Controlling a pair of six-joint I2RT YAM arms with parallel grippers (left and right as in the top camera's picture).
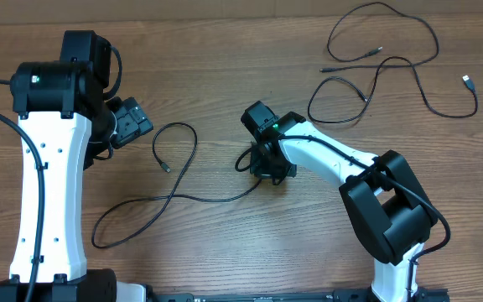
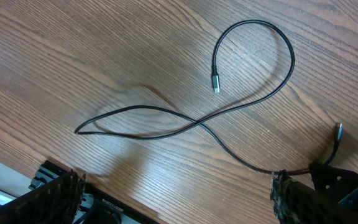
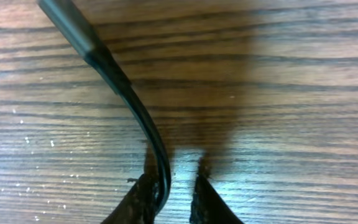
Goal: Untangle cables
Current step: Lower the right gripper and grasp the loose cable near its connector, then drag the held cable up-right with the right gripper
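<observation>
One thin black cable (image 1: 193, 143) snakes over the wooden table from a loop at the left (image 1: 99, 233) to my right gripper (image 1: 264, 166), which is down on the table at its end. In the right wrist view the cable (image 3: 126, 93) runs between the fingers of that gripper (image 3: 174, 186). It rests against the left finger (image 3: 138, 199), with a narrow gap to the right one. The same cable (image 2: 253, 99), with its silvery plug (image 2: 215, 83), shows in the left wrist view. My left gripper (image 2: 176, 202) hangs wide open above the table, holding nothing. More cables (image 1: 392, 63) lie at the far right.
The far-right cables form loose overlapping loops with small plug ends, one of them pale (image 1: 468, 81). The left arm's white link (image 1: 49, 193) and the right arm's black elbow (image 1: 388, 210) stand over the near side of the table.
</observation>
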